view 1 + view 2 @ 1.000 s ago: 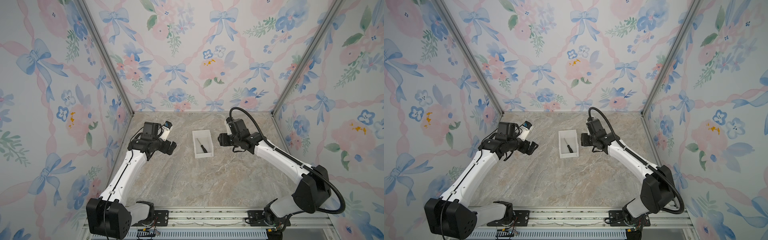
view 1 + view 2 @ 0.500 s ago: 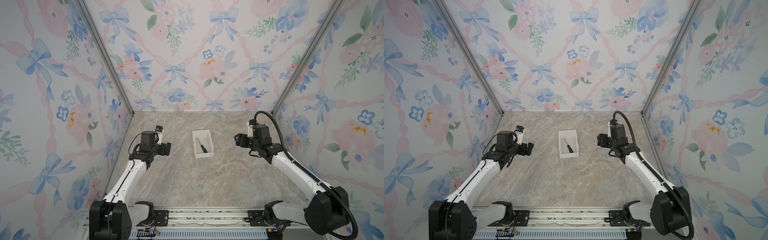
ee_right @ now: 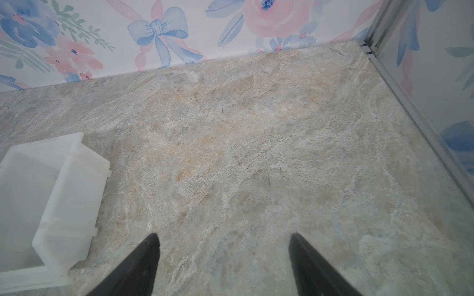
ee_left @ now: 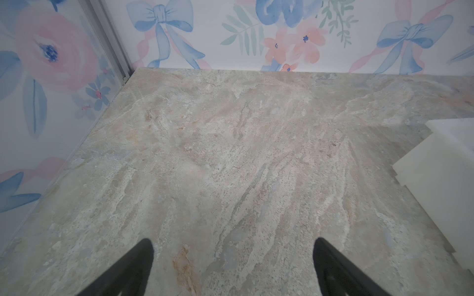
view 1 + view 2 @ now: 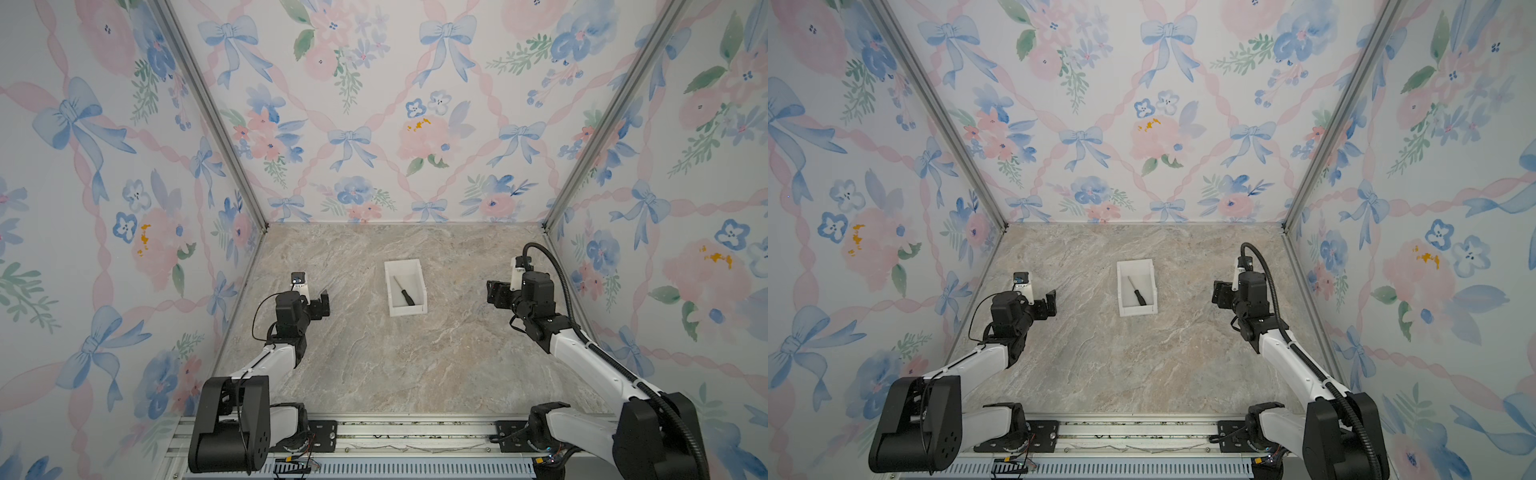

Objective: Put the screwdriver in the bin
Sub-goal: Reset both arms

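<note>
The black-handled screwdriver [image 5: 405, 291] [image 5: 1138, 293] lies slantwise inside the small white bin [image 5: 390, 286] [image 5: 1124, 291] in both top views, at the middle of the marble table. My left gripper [image 5: 322, 303] [image 4: 232, 243] hovers left of the bin, open and empty. On the other side my right gripper [image 5: 496, 293] [image 3: 224, 239] stands well apart from the bin, also open with nothing between its fingers. A corner of the bin [image 4: 441, 164] shows in the left wrist view, and its side wall [image 3: 69, 194] in the right wrist view; the screwdriver is hidden in both.
Floral walls close the table [image 5: 395, 365] in at the back and both sides, with metal corner posts [image 5: 552, 216]. A rail with both arm bases [image 5: 390, 436] runs along the front edge.
Both arms have drawn back from the bin toward their own sides and toward the front. The right gripper has stayed about as open as before. The screwdriver has stayed in the bin.
</note>
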Action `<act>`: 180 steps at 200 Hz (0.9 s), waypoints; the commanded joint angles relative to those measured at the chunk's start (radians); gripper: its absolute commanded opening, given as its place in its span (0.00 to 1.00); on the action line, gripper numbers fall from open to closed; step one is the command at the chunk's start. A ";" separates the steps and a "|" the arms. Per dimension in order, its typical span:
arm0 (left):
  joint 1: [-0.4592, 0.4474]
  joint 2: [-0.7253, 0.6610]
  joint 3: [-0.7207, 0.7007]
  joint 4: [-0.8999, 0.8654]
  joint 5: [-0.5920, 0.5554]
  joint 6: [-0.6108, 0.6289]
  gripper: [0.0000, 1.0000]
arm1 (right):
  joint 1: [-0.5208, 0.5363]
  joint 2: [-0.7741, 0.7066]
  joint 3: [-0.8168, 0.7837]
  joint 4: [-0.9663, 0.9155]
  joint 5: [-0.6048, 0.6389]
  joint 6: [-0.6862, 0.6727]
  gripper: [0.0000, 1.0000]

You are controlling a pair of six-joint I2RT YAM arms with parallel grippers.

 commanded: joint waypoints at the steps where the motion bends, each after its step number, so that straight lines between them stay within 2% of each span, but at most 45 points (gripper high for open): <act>1: 0.010 0.081 -0.049 0.277 -0.024 -0.022 0.98 | -0.024 -0.010 -0.060 0.127 0.071 -0.083 0.81; 21: 0.017 0.147 -0.063 0.365 -0.062 -0.037 0.98 | -0.090 -0.017 -0.126 0.236 0.078 -0.085 0.82; 40: 0.022 0.181 -0.074 0.418 -0.033 -0.037 0.98 | -0.146 0.005 -0.174 0.341 0.061 -0.054 0.82; 68: 0.019 0.177 -0.099 0.449 -0.013 -0.023 0.98 | -0.161 0.082 -0.211 0.474 0.062 -0.041 0.82; 83: 0.014 0.188 -0.162 0.565 -0.022 -0.023 0.98 | -0.164 0.134 -0.228 0.532 0.066 -0.053 0.82; 98: 0.013 0.268 -0.224 0.760 -0.024 -0.019 0.98 | -0.171 0.197 -0.248 0.635 0.060 -0.050 0.82; 106: 0.011 0.302 -0.233 0.849 -0.013 -0.010 0.98 | -0.176 0.201 -0.225 0.605 0.046 -0.058 0.82; 113: 0.008 0.280 -0.225 0.805 -0.009 -0.007 0.98 | -0.175 0.203 -0.205 0.558 0.044 -0.067 0.82; 126: 0.005 0.262 -0.199 0.718 -0.019 -0.009 0.98 | -0.175 0.229 -0.202 0.597 0.028 -0.079 0.82; 148: 0.003 0.279 -0.185 0.720 -0.014 -0.003 0.98 | -0.184 0.304 -0.205 0.698 -0.003 -0.088 0.82; 161: 0.002 0.282 -0.182 0.719 -0.014 -0.001 0.98 | -0.149 0.311 -0.144 0.572 0.005 -0.134 0.82; 169: 0.002 0.282 -0.181 0.717 -0.013 -0.001 0.98 | -0.118 0.350 -0.154 0.651 0.022 -0.166 0.82; 180: 0.001 0.282 -0.180 0.717 -0.013 0.000 0.98 | -0.097 0.351 -0.185 0.682 0.040 -0.187 0.90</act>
